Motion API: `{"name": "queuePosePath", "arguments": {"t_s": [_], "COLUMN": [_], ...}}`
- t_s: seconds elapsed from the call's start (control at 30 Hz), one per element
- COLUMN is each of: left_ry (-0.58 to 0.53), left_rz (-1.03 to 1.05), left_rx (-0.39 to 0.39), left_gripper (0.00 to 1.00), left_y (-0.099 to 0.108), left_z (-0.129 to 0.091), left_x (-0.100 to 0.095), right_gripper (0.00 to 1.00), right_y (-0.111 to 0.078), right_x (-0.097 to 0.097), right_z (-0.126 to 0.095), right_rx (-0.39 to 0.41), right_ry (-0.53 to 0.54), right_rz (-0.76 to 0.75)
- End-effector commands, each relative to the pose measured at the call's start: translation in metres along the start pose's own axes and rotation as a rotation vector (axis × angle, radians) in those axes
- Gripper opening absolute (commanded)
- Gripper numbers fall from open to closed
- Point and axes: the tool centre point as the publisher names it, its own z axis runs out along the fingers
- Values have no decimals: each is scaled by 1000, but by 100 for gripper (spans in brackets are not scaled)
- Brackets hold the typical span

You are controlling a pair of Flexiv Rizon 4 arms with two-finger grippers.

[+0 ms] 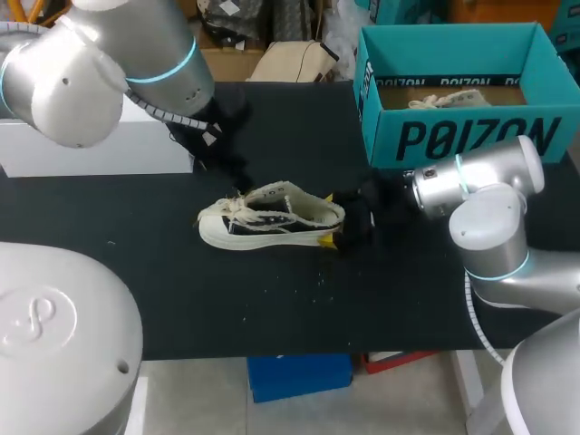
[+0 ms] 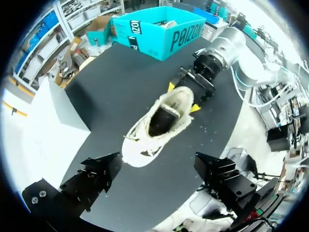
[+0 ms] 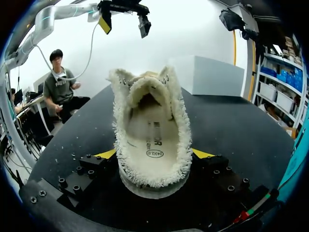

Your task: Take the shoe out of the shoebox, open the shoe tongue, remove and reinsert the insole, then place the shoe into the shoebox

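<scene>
1. Surroundings. The black surface (image 1: 272, 308) carries a teal shoebox (image 1: 462, 136) at the upper right of the head view. The shoebox is open at the top, and a second shoe (image 1: 450, 100) lies inside it. A white box (image 1: 91, 149) stands at the upper left, and the left arm passes in front of its right end. Small pale specks (image 1: 317, 283) lie on the surface just below the middle of the frame.

2. Task item. The shoe (image 1: 270, 217) lies at the middle of the frame, upright on its sole and well apart from the shoebox. Its toe points to the left and its heel to the right. The laces (image 1: 237, 207) are bunched at the toe end. The insole (image 3: 152, 140) is seated inside the shoe.

3. Right gripper (image 1: 331, 219). It meets the shoe from the right, level with the surface. The fingers (image 3: 107, 153) flank the heel, and one yellow tip presses each side of it. The heel is clamped between them.

4. Left gripper (image 2: 158, 160). It hangs above the toe end of the shoe and is clear of it. The fingers are spread wide and hold nothing. In the left wrist view the shoe lies ahead of the fingers, with its toe nearest them.
</scene>
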Motion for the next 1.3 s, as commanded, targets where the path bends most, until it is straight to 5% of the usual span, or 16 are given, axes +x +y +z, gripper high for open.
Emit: {"name": "queuePosePath", "arguments": {"t_s": [0.03, 0.3, 0.43, 0.8, 1.3], "left_ry": [-257, -257, -354, -381, -417], "left_rz": [-602, -602, -714, -786, -602], "left_rx": [-349, -349, -394, -435, -430], "left_gripper": [100, 100, 100, 100, 100], "left_y": [-6, -6, -17, -35, -63], "left_z": [-1, -1, 9, 31, 66], "left_x": [6, 6, 9, 11, 23], "right_gripper": [0, 0, 0, 0, 0], "right_y": [-2, -2, -2, -2, -2], "right_x": [-1, -1, -1, -1, -1], "right_z": [2, 2, 2, 2, 2], "right_rx": [0, 0, 0, 0, 0], "right_ry": [-1, -1, -1, -1, -1], "right_rz": [1, 1, 1, 1, 1]}}
